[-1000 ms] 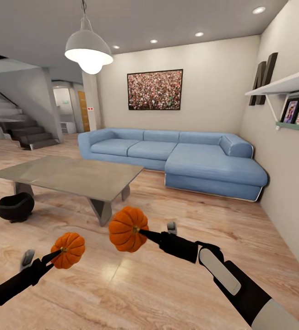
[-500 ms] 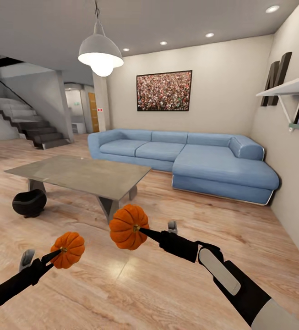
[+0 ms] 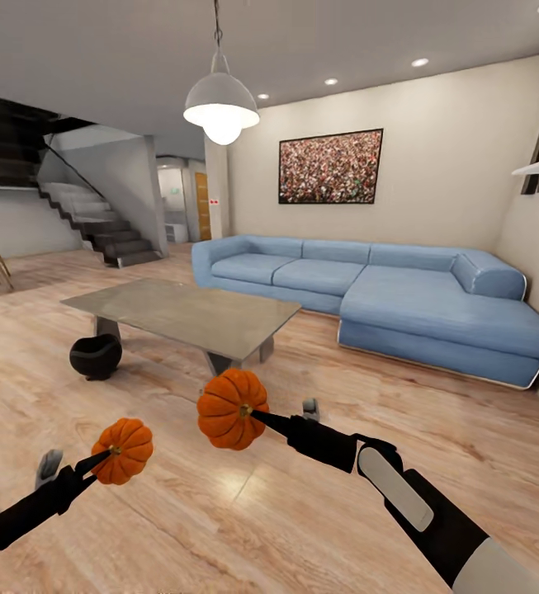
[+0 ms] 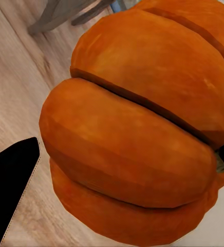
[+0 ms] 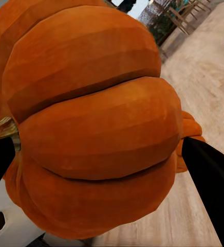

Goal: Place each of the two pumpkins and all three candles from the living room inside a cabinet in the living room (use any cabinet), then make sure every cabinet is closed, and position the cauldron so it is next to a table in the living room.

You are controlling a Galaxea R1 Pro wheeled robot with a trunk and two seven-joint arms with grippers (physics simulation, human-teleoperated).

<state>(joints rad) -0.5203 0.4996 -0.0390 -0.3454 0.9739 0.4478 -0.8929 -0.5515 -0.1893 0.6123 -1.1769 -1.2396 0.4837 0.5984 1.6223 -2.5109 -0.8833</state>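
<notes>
Head view showed the left gripper (image 3: 104, 455) clamped on a small pumpkin (image 3: 123, 450), stem end turned back toward the jaws. The right gripper (image 3: 257, 415) likewise gripped a larger-looking pumpkin (image 3: 232, 408), stem facing its jaws. Both arms reached forward, low over the wooden floor (image 3: 219, 528). Beyond the jaws stood the table (image 3: 182, 312), the cauldron (image 3: 96, 356) just beside it.

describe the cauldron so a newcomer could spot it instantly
Start at the blue corner sofa, then move to the low grey table in front of it. On the wooden floor by the table's far-left end sits the cauldron: a squat, round, matte-black pot, the only black thing on the floor there.
</notes>
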